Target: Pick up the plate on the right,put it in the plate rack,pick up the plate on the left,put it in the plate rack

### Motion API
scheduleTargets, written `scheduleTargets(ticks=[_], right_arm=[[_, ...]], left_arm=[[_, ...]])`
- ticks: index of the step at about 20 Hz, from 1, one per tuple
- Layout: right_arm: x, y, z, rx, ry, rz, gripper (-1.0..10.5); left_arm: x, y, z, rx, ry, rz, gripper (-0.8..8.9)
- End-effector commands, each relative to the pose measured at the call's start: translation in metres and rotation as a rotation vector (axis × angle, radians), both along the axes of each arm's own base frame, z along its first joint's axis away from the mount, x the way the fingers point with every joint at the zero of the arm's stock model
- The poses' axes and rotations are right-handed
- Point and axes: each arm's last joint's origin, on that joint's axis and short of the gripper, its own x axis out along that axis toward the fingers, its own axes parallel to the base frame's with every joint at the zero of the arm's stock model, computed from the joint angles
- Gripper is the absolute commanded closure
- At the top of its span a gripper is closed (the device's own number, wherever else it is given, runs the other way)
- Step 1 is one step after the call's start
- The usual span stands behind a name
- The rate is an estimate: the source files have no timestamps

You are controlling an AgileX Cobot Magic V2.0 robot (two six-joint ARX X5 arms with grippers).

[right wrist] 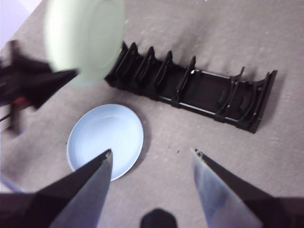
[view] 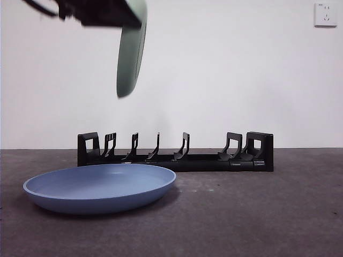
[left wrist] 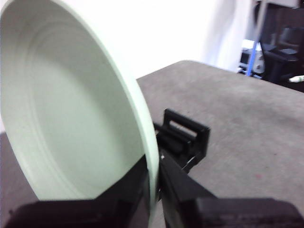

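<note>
My left gripper (left wrist: 153, 183) is shut on the rim of a pale green plate (left wrist: 61, 109). In the front view that plate (view: 130, 53) hangs nearly edge-on, high over the left part of the plate rack (view: 177, 155), with the left gripper (view: 107, 13) at the top edge. The long black rack (right wrist: 190, 90) holds no plates. A blue plate (view: 99, 187) lies flat on the table in front of the rack's left end. My right gripper (right wrist: 152, 152) is open and empty, high above the table, looking down on the blue plate (right wrist: 104, 140) and the green plate (right wrist: 83, 40).
A white wall with a socket (view: 325, 14) stands behind the grey table (view: 257, 214). Dark equipment (left wrist: 280, 42) shows beyond the table's far edge in the left wrist view.
</note>
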Motion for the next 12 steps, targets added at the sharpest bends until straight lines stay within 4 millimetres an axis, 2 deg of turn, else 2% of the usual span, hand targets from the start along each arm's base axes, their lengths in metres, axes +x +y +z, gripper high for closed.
scheduleTargets(ticks=[1,6,12], right_arm=[[-0.001,0.001,-0.003,-0.002,0.023,0.023,6.6],[-0.004,0.004,-0.004,-0.005,0.05,0.043,6.6],[-0.006,0.005,-0.006,-0.014,0.073,0.051,6.6]], left_arm=[[0.015,0.003,-0.009,-0.015,0.021,0.011,8.22],[0.048,0.0,-0.031,0.0,0.075,0.007,8.22],[0.072,-0.003,-0.052,0.027,0.13,0.03,8.22]])
